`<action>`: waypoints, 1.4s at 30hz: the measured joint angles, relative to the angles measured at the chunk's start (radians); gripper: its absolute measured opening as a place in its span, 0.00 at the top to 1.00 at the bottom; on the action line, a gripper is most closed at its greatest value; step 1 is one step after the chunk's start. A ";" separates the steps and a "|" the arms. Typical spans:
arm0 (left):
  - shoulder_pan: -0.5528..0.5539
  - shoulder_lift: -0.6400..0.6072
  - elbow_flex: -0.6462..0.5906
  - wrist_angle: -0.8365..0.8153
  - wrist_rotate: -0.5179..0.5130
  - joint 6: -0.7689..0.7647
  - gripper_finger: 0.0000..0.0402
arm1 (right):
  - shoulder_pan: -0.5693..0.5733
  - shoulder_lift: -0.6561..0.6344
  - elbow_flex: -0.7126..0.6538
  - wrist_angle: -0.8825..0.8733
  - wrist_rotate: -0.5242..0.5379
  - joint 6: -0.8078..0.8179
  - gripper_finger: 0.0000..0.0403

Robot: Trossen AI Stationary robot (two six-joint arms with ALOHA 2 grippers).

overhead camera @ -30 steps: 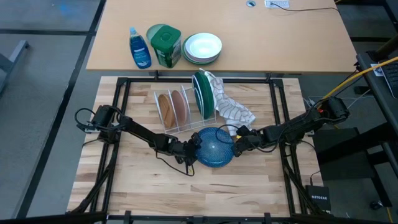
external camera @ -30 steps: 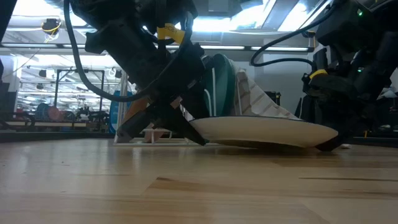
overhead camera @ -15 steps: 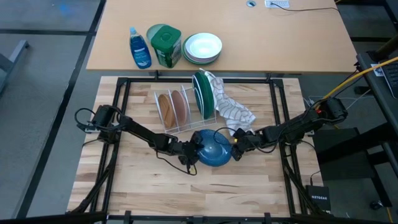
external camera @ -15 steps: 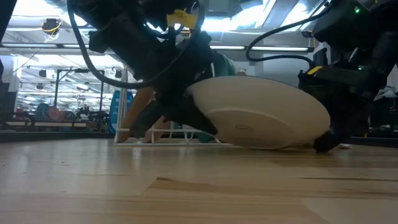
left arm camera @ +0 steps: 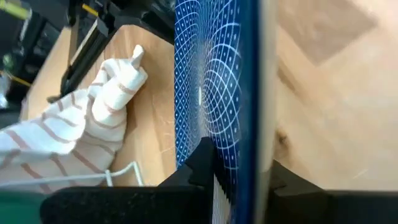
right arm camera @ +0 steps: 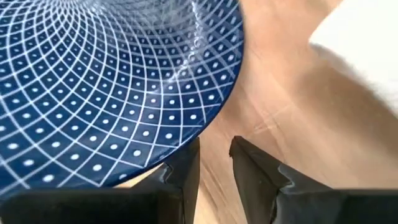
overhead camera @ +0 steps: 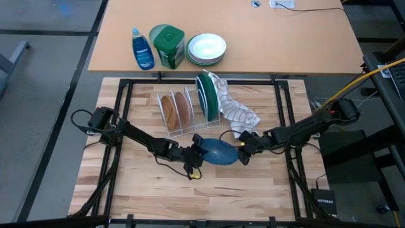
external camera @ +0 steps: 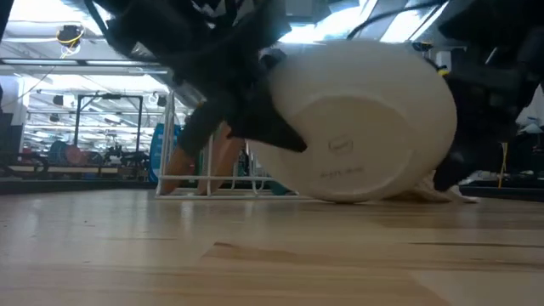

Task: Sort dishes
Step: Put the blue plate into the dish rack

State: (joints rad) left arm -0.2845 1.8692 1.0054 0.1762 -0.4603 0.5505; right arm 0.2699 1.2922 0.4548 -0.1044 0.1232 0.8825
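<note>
The blue dark-rimmed dish (overhead camera: pixel 218 152) stands tipped up on its rim in front of the wire rack (overhead camera: pixel 166 124). Its white underside (external camera: pixel 365 119) faces the table's near edge. My left gripper (overhead camera: pixel 194 154) is shut on its left rim. My right gripper (overhead camera: pixel 242 151) is at its right rim, fingers almost together with nothing between them. Two brown plates (overhead camera: pixel 176 109) and the dark green plate (overhead camera: pixel 205 95) stand upright in the rack's slots. My left gripper pinches the dish's left rim (left arm camera: pixel 245 155), one finger (left arm camera: pixel 202 163) on the blue patterned face and the other on the white underside. It comes slanting down from the table's left. The dish stands steeply tilted, its lower rim (external camera: pixel 344 198) at the table top. My right gripper has the dish's right rim (right arm camera: pixel 208 127) against the outer side of one finger (right arm camera: pixel 185 165). Nothing is between its fingers. It comes low from the table's right.
A striped cloth (overhead camera: pixel 237 111) lies against the rack's right side, just behind the dish. On the far desk stand a blue bottle (overhead camera: pixel 142 49), a green container (overhead camera: pixel 167 45) and a stack of white bowls (overhead camera: pixel 205 49). Bare wood lies toward the near edge.
The blue dish has been tipped from lying flat to standing almost upright on its rim, its white underside swinging round toward the near edge. Both grippers have stayed at its left and right rims, and the left one has turned with it.
</note>
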 joint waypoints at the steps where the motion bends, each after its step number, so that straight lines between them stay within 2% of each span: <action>1: -0.003 -0.010 0.000 -0.004 0.001 -0.034 0.91 | 0.000 -0.021 0.001 -0.011 0.008 -0.001 0.75; 7: 0.004 -0.090 -0.002 -0.022 0.027 -0.237 0.92 | 0.000 -0.151 0.004 -0.069 0.073 -0.044 0.75; 23: 0.011 -0.348 -0.002 -0.184 0.029 -0.806 0.92 | -0.001 -0.436 0.005 -0.079 0.155 -0.285 0.75; 27: 0.012 -0.414 -0.002 -0.200 0.013 -0.988 0.92 | -0.001 -0.468 0.005 -0.080 0.156 -0.318 0.75; 33: 0.012 -0.504 -0.002 -0.212 -0.101 -1.270 0.92 | -0.001 -0.473 0.005 -0.080 0.157 -0.344 0.75; 37: 0.012 -0.557 -0.002 -0.259 -0.153 -1.383 0.92 | -0.001 -0.472 0.004 -0.079 0.157 -0.382 0.75; 42: 0.011 -0.614 -0.002 -0.356 -0.169 -1.497 0.92 | -0.001 -0.472 0.004 -0.080 0.166 -0.394 0.75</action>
State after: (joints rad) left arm -0.2732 1.2554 1.0035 -0.1801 -0.6291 -0.9469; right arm 0.2687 0.8200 0.4591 -0.1841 0.2897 0.4881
